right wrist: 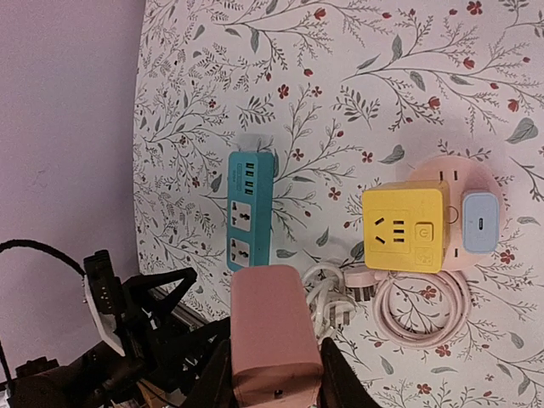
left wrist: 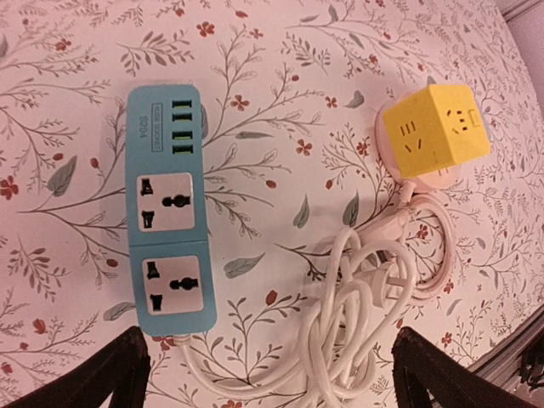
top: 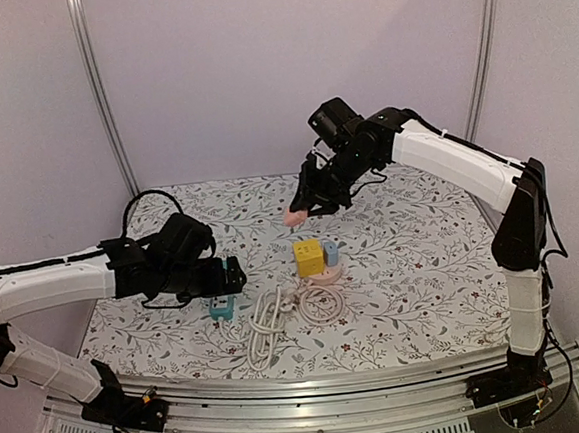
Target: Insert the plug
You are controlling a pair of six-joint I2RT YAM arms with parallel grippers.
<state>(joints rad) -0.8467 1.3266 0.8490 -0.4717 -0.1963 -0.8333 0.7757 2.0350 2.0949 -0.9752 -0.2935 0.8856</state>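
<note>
My right gripper point(top: 304, 210) is shut on a pink plug block point(right wrist: 272, 336) and holds it in the air behind the yellow cube socket point(top: 308, 257); the block shows pink in the top view point(top: 295, 216). The cube point(right wrist: 404, 229) sits on a pink round base point(right wrist: 476, 178) with a small blue adapter point(right wrist: 480, 223). A blue power strip point(left wrist: 168, 200) lies on the floral table, also in the right wrist view point(right wrist: 250, 208). My left gripper point(left wrist: 268, 374) is open, hovering over the strip's near end and the coiled white cable point(left wrist: 365, 314).
White and pink cable coils point(top: 292, 312) lie in front of the cube. A white plug point(right wrist: 340, 310) and a pink plug point(right wrist: 364, 285) lie by the coils. The table's near edge has a metal rail point(top: 313, 385). Purple walls stand behind and at both sides.
</note>
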